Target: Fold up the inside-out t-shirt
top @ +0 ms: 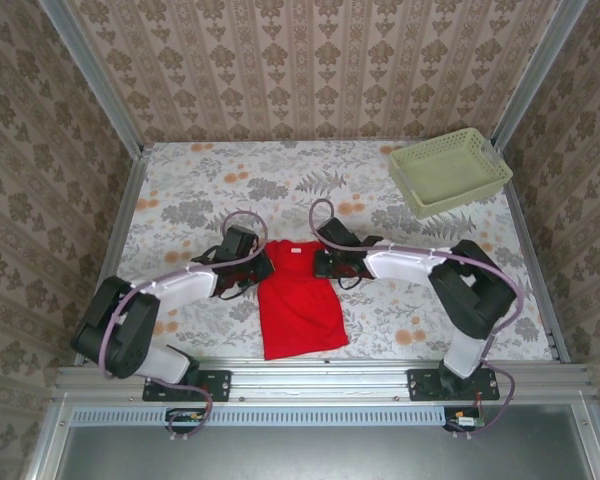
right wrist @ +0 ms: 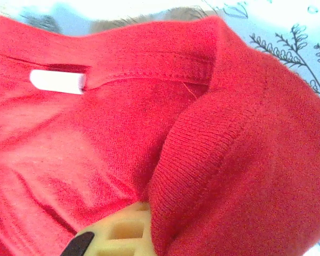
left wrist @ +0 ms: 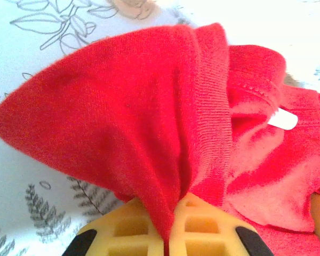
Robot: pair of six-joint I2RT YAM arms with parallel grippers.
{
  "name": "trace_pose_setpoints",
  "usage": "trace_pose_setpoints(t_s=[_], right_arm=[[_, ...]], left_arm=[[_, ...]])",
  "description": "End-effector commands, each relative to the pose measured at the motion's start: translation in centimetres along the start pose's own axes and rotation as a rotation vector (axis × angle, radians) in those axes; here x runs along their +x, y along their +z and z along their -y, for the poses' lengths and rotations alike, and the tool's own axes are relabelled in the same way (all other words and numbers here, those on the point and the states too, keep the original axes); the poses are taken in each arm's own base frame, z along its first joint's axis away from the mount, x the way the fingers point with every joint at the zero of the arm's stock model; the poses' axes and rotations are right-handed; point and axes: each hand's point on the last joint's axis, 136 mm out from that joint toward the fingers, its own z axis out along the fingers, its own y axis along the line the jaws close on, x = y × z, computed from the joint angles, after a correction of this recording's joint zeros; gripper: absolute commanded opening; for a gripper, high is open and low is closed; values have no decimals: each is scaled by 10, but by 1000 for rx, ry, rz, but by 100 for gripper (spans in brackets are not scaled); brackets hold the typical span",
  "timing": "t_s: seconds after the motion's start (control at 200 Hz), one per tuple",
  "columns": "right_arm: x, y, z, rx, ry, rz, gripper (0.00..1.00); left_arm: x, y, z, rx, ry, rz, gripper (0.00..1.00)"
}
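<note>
The red inside-out t-shirt (top: 298,305) lies narrow and lengthwise on the floral table, its collar end away from the arm bases. My left gripper (top: 263,268) is at the shirt's upper left corner and my right gripper (top: 320,262) at its upper right corner. In the left wrist view the yellow fingers (left wrist: 129,229) are shut on a pinched fold of the red t-shirt (left wrist: 128,117). In the right wrist view one yellow finger (right wrist: 122,232) shows, with the red t-shirt (right wrist: 240,176) bunched over the other. A white neck label (right wrist: 57,81) shows inside the collar.
A pale green basket (top: 448,172) stands at the back right of the table. Patterned walls close in the table on three sides. A metal rail (top: 310,375) runs along the near edge, just below the shirt's hem.
</note>
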Motion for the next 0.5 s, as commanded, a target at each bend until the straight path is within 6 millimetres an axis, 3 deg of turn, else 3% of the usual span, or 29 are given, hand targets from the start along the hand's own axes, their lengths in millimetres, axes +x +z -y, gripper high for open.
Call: trace_pose_setpoints(t_s=[0.0, 0.135, 0.225, 0.29, 0.38, 0.495], right_arm=[[-30, -34, -16, -107, 44, 119, 0], [-58, -61, -19, -179, 73, 195, 0], [-84, -76, -25, -210, 56, 250, 0], [-111, -89, -32, -217, 31, 298, 0], [-156, -105, -38, -227, 15, 379, 0], [-215, -122, -50, -250, -13, 489, 0]], left_arm=[[-5, -19, 7, 27, 51, 37, 0], [-28, -42, 32, 91, 95, 111, 0], [-56, -59, 50, 133, 129, 171, 0], [-82, -73, 68, 173, 151, 219, 0], [-135, -96, 79, 191, 158, 326, 0], [-189, -122, 113, 243, 243, 432, 0]])
